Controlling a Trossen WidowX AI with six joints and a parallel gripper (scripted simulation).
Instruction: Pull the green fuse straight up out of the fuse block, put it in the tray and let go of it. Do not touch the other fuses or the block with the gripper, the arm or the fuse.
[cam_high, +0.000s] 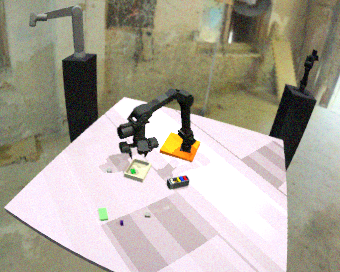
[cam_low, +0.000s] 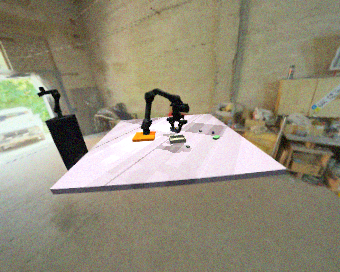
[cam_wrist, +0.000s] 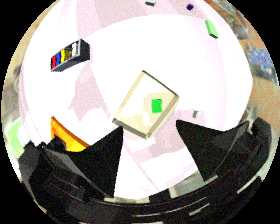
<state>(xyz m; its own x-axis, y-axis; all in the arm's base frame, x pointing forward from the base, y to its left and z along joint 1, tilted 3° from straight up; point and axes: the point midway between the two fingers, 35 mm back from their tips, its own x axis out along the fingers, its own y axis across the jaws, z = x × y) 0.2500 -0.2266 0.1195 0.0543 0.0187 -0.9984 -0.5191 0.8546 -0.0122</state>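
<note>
The green fuse (cam_high: 133, 171) (cam_wrist: 156, 105) lies inside the cream square tray (cam_high: 144, 174) (cam_wrist: 130, 120), free of the fingers. My gripper (cam_high: 136, 147) (cam_wrist: 150, 126) is open and empty, hanging a little above the tray; its two dark fingers frame the tray in the wrist view. In the exterior view the gripper (cam_low: 176, 124) is small and the tray is hard to make out. The dark fuse block (cam_high: 178, 182) (cam_wrist: 66, 55) (cam_low: 176, 138) with red, blue and yellow fuses stands to the right of the tray, apart from the gripper.
The arm's orange base plate (cam_high: 179, 147) (cam_low: 143, 136) sits behind the tray. A flat green piece (cam_high: 103, 214) (cam_wrist: 211, 28), a small purple bit (cam_high: 122, 221) and a small grey bit (cam_high: 147, 215) lie toward the table's front. Black pillars carrying other robot arms stand at the table's back corners.
</note>
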